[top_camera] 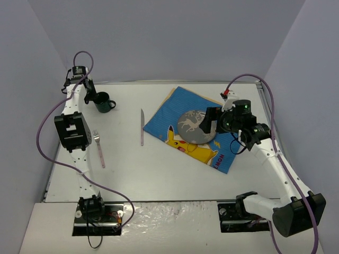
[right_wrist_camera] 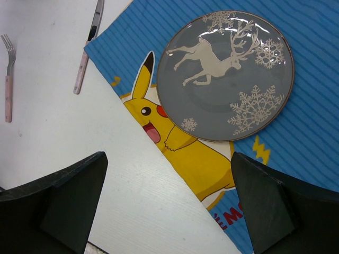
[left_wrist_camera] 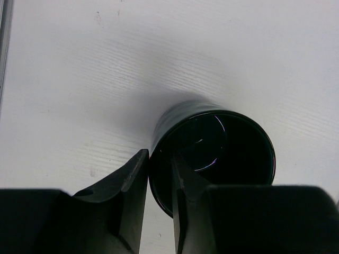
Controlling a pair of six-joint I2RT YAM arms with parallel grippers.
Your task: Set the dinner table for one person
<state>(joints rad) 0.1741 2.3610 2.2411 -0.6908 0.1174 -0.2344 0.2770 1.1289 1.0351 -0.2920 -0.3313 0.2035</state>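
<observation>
the white bench (top_camera: 159, 174) fills the middle of the top view, its thin metal edging showing along the far side. at its far left corner the left gripper (top_camera: 94, 98) is clenched on a dark mug (top_camera: 104, 102). the left wrist view shows how: one finger (left_wrist_camera: 139, 169) is outside the mug (left_wrist_camera: 222, 143) wall and the other is inside the rim, with the wall pinched between them. the gripper (left_wrist_camera: 159, 161) body cuts off the near part of the mug, and i cannot find the handle there. in the top view a small bump on the mug's right side may be the handle, but it is too small to be sure.

the right gripper (top_camera: 209, 123) hangs released over the right half of the bench, jaws spread wide. from above it hides the right edge of a grey reindeer plate (top_camera: 192, 127). the right wrist view shows the whole plate (right_wrist_camera: 225, 74) lying on a blue pikachu placemat (right_wrist_camera: 312, 132). the mat's lettering is cut off at the bottom of the frame, between the two fingers (right_wrist_camera: 74, 196).

left of the mat, on bare bench, a pink-handled knife (top_camera: 142, 127) lies near the mat's corner. a pink-handled fork (top_camera: 99, 148) lies well apart from it, further left. the knife's (right_wrist_camera: 87, 47) blade tip runs out of the top of the right wrist view.
</observation>
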